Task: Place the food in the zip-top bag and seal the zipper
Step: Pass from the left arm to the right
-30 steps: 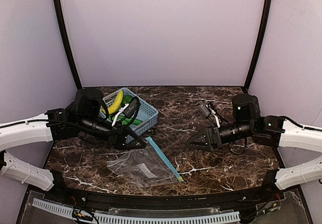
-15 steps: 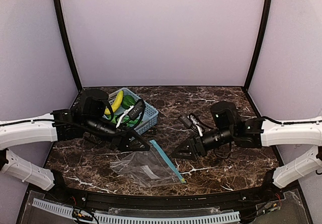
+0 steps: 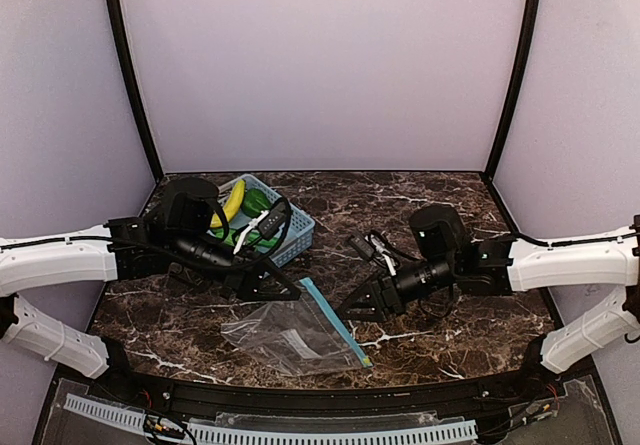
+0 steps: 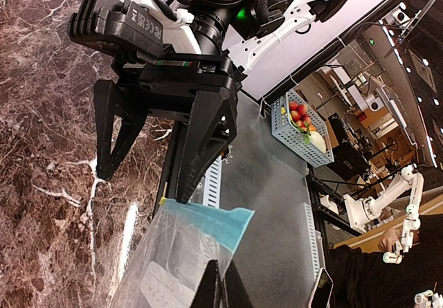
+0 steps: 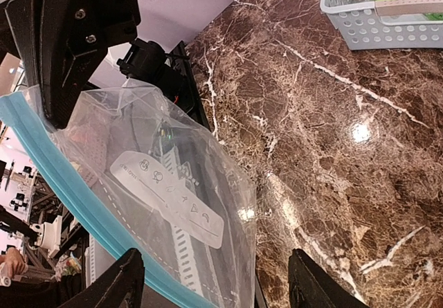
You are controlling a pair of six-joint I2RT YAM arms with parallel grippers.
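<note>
Both arms reach inward, low over the marble table (image 3: 430,205). The left gripper (image 3: 284,287) has its fingers pinched on the far corner of the single zip-top bag (image 3: 285,335), whose zipper (image 3: 335,322) runs diagonally toward the near right. The right gripper (image 3: 352,310), fingers spread, hovers beside that strip. One banana (image 3: 232,203) lies in the basket (image 3: 300,227).

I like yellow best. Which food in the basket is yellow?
The banana, the long curved piece at the back of the light-blue basket. It is the only yellow one. The other food lying next to it is mostly green.
</note>
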